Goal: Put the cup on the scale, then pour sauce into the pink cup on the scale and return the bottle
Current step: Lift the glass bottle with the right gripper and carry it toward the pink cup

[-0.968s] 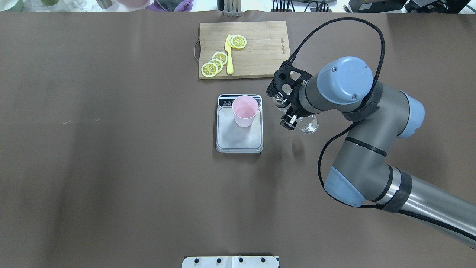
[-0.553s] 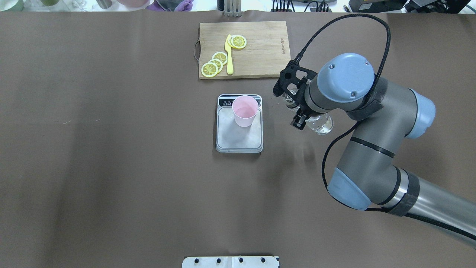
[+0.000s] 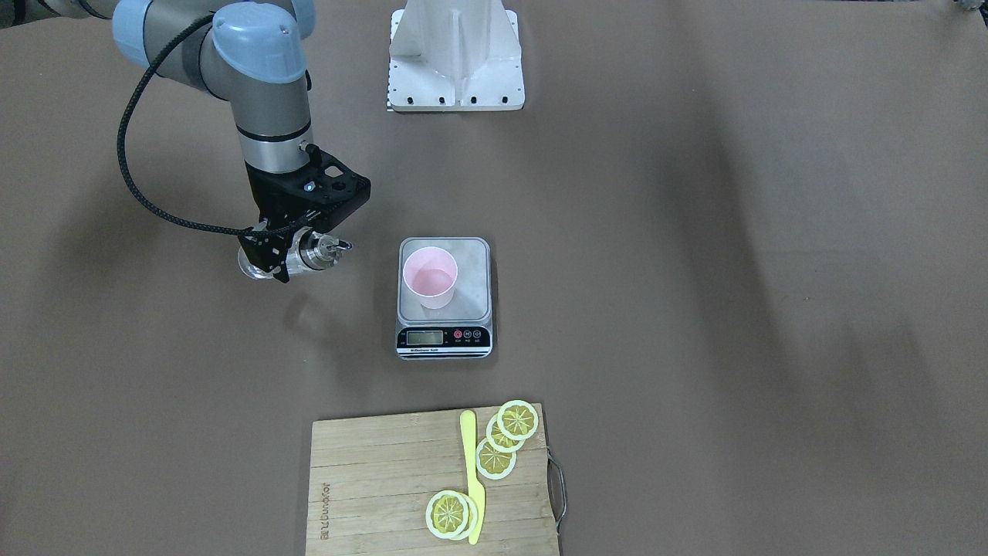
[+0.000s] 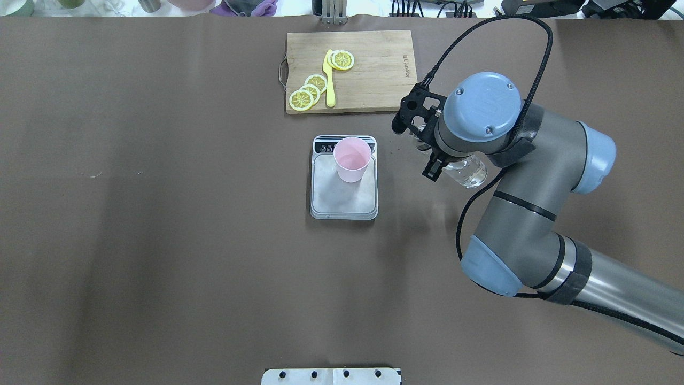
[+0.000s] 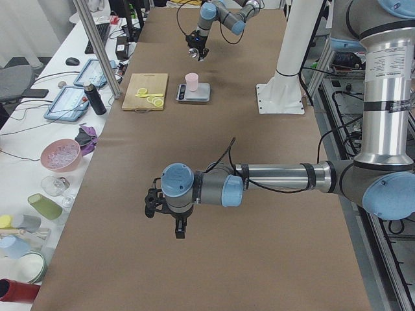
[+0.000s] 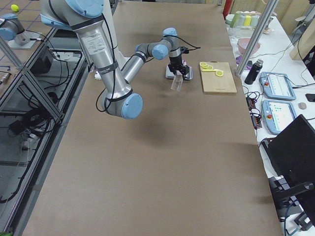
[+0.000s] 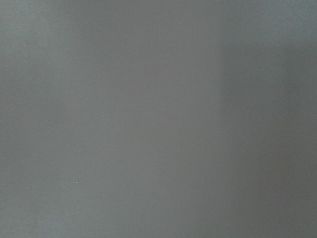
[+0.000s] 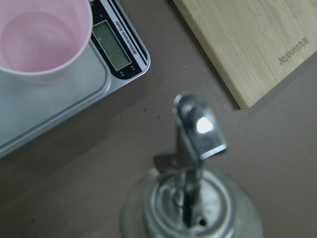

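Note:
The pink cup (image 4: 352, 159) (image 3: 430, 278) stands upright on the scale (image 4: 342, 199) (image 3: 471, 259), at the display end of the platform. A faint liquid line shows inside it. My right gripper (image 4: 444, 162) (image 3: 272, 253) is shut on the clear glass bottle (image 4: 469, 172) (image 3: 309, 252) and holds it tilted in the air to the right of the scale, apart from it. Its silver spout (image 8: 198, 124) points toward the scale. Clear sauce shows in the bottle's base. My left gripper (image 5: 178, 228) hangs over bare table far away; I cannot tell whether it is open or shut.
A wooden cutting board (image 4: 374, 69) (image 3: 370, 486) with lemon slices (image 4: 309, 91) and a yellow knife (image 4: 329, 80) lies beyond the scale. The robot's base plate (image 4: 331, 376) sits at the near table edge. Bowls and cups line the far side table (image 5: 59, 154).
My right gripper has carried the bottle to the right, farther from the scale. The cup and scale have not moved.

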